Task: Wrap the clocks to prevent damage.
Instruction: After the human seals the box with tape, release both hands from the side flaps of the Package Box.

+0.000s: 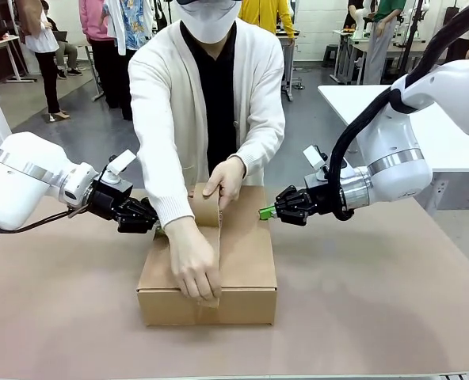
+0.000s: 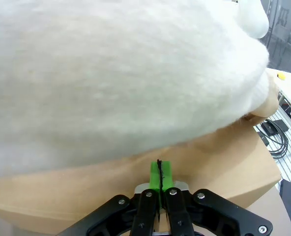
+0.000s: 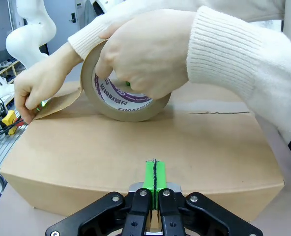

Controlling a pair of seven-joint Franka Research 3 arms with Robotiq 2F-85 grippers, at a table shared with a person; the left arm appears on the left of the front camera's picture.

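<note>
No clocks are in view. A closed cardboard box (image 1: 246, 265) sits mid-table. The person holds a roll of brown tape (image 3: 121, 105) in one hand (image 1: 225, 180) at the box's far edge. Their other hand (image 1: 193, 267) presses the tape's free end at the near edge. My left gripper (image 1: 155, 225) is shut at the box's left side, its green pads (image 2: 160, 174) together just under the person's white sleeve (image 2: 111, 73). My right gripper (image 1: 267, 212) is shut at the box's right side, with its pads (image 3: 154, 173) touching each other over the box top (image 3: 194, 147). Neither gripper holds anything.
The brown tabletop (image 1: 377, 301) lies bare around the box. A white table (image 1: 425, 119) stands at the back right. Several people stand farther back in the room. The person's arms cross the space between my two grippers.
</note>
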